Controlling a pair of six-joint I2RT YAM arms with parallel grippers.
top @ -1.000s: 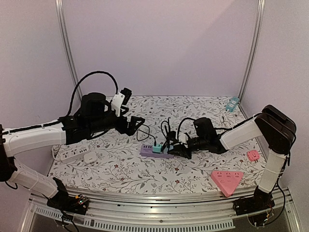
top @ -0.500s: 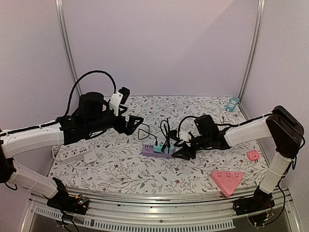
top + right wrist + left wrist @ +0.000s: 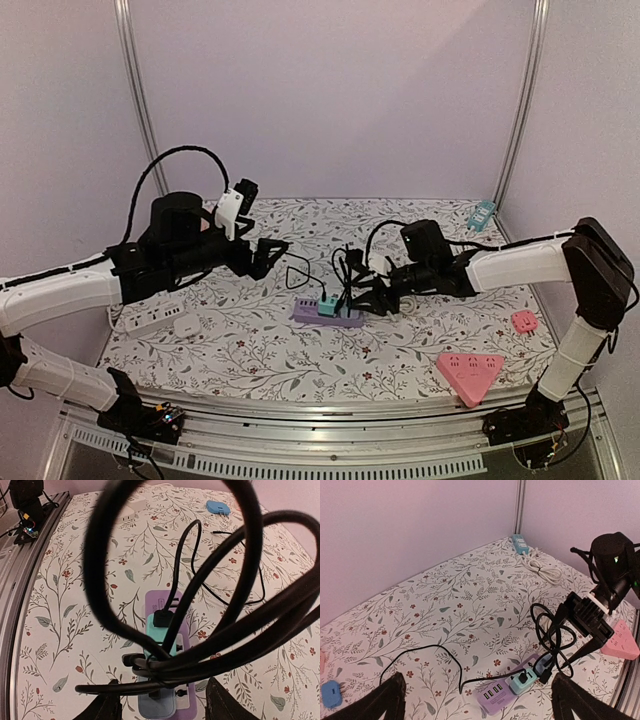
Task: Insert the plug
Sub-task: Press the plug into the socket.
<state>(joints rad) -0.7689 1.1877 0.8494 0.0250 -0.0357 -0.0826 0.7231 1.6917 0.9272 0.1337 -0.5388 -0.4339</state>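
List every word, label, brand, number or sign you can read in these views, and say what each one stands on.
No text can be read in any view.
Purple power strip: any print is too blurred to read.
Pink triangular power strip: sockets show, but no lettering can be made out.
White power strip: too small to tell.

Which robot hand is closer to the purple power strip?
The right. The right gripper hovers at the purple power strip's right end, among the black cables. The left gripper hangs farther back, off to the strip's left.
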